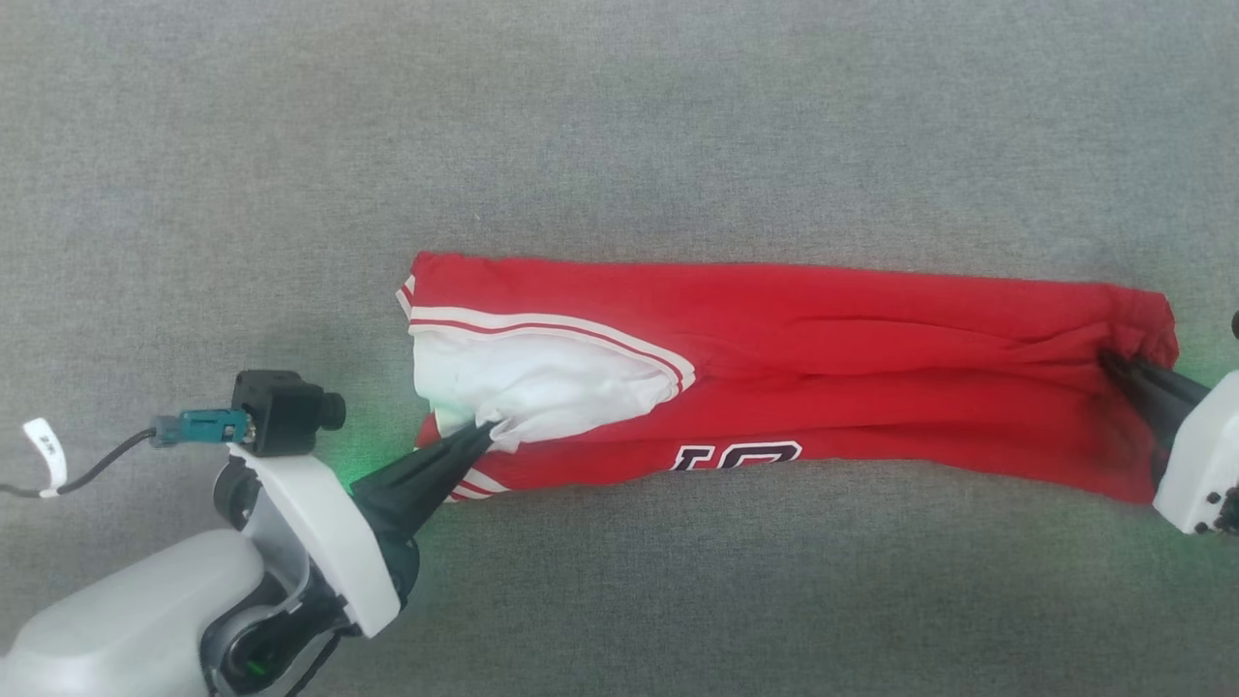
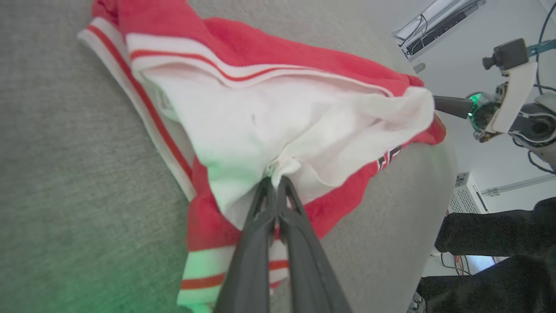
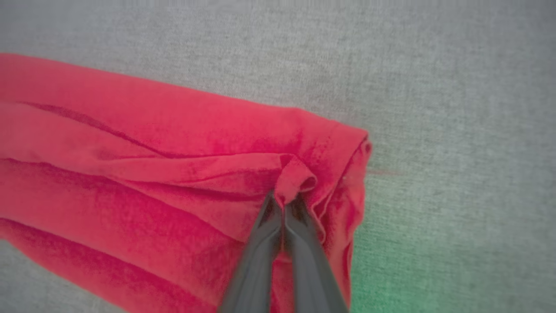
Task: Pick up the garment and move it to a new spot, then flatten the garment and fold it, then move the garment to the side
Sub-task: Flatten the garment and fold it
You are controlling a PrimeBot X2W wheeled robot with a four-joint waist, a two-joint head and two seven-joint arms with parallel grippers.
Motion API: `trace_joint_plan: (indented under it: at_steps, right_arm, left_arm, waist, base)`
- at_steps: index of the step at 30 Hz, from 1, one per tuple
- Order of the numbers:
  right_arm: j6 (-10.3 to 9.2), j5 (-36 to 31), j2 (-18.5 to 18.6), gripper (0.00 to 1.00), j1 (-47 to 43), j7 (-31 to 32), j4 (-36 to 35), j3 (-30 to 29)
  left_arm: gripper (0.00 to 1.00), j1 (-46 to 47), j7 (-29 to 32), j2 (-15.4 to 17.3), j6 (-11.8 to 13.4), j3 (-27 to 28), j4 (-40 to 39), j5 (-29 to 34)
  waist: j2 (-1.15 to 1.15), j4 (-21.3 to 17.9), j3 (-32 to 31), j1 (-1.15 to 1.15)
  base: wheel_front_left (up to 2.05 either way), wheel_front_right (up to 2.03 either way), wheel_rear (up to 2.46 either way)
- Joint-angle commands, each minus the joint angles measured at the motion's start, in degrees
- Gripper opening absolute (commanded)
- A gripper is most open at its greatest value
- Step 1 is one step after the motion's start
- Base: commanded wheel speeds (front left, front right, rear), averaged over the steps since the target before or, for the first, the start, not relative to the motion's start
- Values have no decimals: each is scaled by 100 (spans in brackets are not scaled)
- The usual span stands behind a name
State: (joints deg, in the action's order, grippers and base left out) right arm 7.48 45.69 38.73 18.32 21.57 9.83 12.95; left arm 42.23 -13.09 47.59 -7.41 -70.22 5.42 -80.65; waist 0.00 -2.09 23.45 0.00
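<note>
**A:** Left pincer state?

**B:** Left pincer (image 1: 489, 431) is at the lower left of the head view. Fingers are pressed together, clamped on a pinch of the white sleeve (image 1: 532, 378). Its wrist view shows the cloth bunched right at the tips.

**A:** Where's the garment?

**B:** The garment (image 1: 823, 329) is folded into a long narrow band on the grey surface (image 1: 619, 126), running left to right between the two pincers. The dark white-outlined lettering (image 1: 736, 455) sits on the near edge, partly tucked under. The striped trim (image 1: 552, 334) runs above the sleeve. Can't tell if the middle touches the surface.

**A:** Right side?

**B:** Right pincer (image 1: 1113, 363) is at the right edge, fingers together, gripping a small fold of red cloth at the band's right end. There's a green glow on the surface beside each pincer. The band's far edge runs nearly straight, with grey surface beyond it.
</note>
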Motion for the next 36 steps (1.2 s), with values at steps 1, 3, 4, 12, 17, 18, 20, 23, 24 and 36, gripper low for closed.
trace_joint_plan:
  at_steps: [1, 3, 4, 12, 17, 18, 20, 23, 24, 36]
  right_arm:
    - [2, -31, -28, 100, 48, -86, 18, 20]
    - [1, 20, -17, 100, 45, -171, 19, -49]
    - [1, 63, 0, 100, -2, -176, 3, -80]
    - [2, 367, 52, 100, -542, -19, 6, -812]
    - [2, 448, -102, 100, -677, 340, 379, -1156]
    - [2, 452, -135, 100, -696, 427, 444, -1164]
    - [2, 502, -198, 100, -703, 613, 570, -1154]
    - [3, 440, -276, 100, -628, 780, 724, -1124]
    - [3, 411, -307, 100, -592, 824, 767, -1127]
    - [16, 110, -700, 0, -265, 1568, 1059, -1016]
  left_arm:
    - [45, -19, -69, -54, -7, 31, 58, 82]
    - [100, -80, -141, -98, -7, 124, 140, 102]
    - [100, -132, -164, -105, -8, 167, 161, 127]
    - [100, -878, -212, -447, -8, 1415, 216, 538]
    - [100, -1543, -214, -1006, -9, 2566, 421, 1228]
    - [100, -1673, -215, -1157, -9, 2768, 461, 1373]
    - [100, -1895, -215, -1417, -9, 3183, 552, 1714]
    - [100, -2153, -214, -1837, -9, 3811, 587, 2180]
    - [100, -2239, -215, -1960, -9, 4026, 589, 2364]
    - [100, -2892, -215, -3176, -8, 6110, 240, 5781]
  waist:
    - [0, -8, -18, 0]
    - [0, -9, -69, 0]
    - [0, -5, -105, 0]
    - [0, 236, -402, 0]
    - [0, 494, -470, 0]
    - [0, 545, -487, 0]
    - [0, 646, -503, 0]
    - [0, 769, -516, 0]
    - [0, 800, -523, 0]
    - [0, 925, -526, 0]
  base:
    - [0, 0, 0]
    - [0, 0, 0]
    - [0, 0, 0]
    - [0, 0, 0]
    - [0, 0, 0]
    - [0, 0, 0]
    - [0, 0, 0]
    - [0, 0, 0]
    - [0, 0, 0]
    - [0, 0, 0]
